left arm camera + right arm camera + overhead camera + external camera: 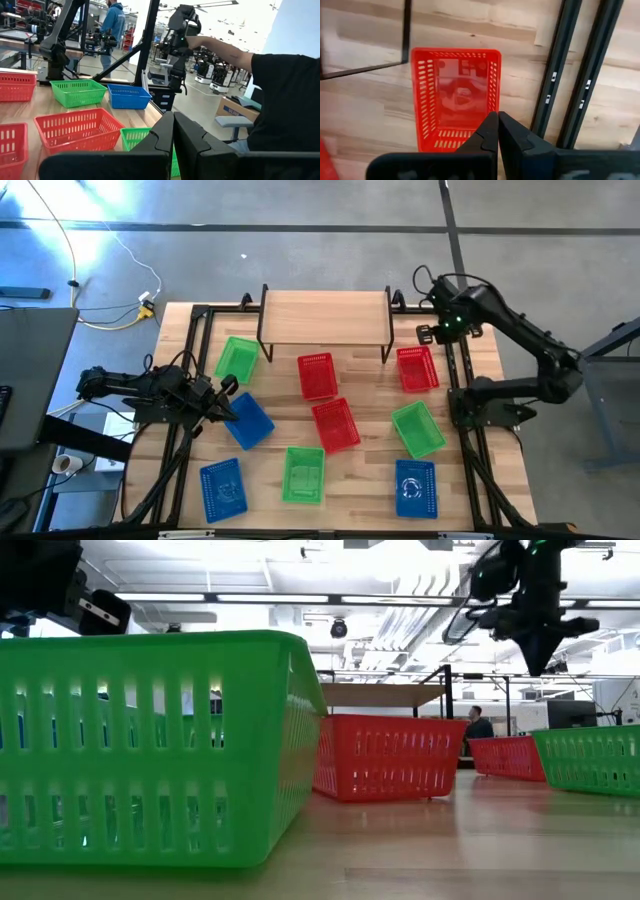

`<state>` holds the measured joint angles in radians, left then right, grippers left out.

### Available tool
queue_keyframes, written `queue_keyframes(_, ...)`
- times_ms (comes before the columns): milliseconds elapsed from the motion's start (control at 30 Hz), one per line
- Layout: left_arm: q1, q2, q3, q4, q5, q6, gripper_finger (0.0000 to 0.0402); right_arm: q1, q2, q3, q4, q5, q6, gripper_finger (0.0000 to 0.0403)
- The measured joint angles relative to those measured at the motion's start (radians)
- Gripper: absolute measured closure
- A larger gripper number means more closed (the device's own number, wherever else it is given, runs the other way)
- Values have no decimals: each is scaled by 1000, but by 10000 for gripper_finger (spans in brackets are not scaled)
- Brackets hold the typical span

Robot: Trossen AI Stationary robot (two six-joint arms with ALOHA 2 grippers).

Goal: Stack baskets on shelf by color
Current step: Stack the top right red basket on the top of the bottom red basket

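Bench (360, 485): light wood planking, with a black metal frame (470, 470) running along both its sides.

Floor (300, 250): grey concrete, dark seams crossing it at 12 o'clock of the bench.

Yellow cable (105, 322): loose on the floor at 10 o'clock of the bench, ending at a small plug (147, 304).

Roll of tape (63, 464): beside the bench at 8 o'clock.

Person in a dark short sleeve (285, 100): just off the bench edge, arm reaching out to a device on a stand.

Person in a blue hooded top (114, 25): standing well back in the room.

Cardboard box (232, 107): on the floor beside the near person.
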<state>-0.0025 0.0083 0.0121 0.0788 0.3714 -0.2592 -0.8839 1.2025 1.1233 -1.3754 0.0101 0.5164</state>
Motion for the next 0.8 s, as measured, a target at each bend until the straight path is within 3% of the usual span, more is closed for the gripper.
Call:
queue_keyframes(167, 0, 0, 0, 0, 0, 0, 401, -39, 82, 0, 1, -38, -29, 402)
queue_keyframes(467, 0, 0, 0, 0, 0, 0, 401, -52, 201, 0, -3, -14, -73, 398)
queue_keyframes(800, 0, 0, 0, 0, 0, 0, 401, -24, 280, 0, 2, 25, -86, 307)
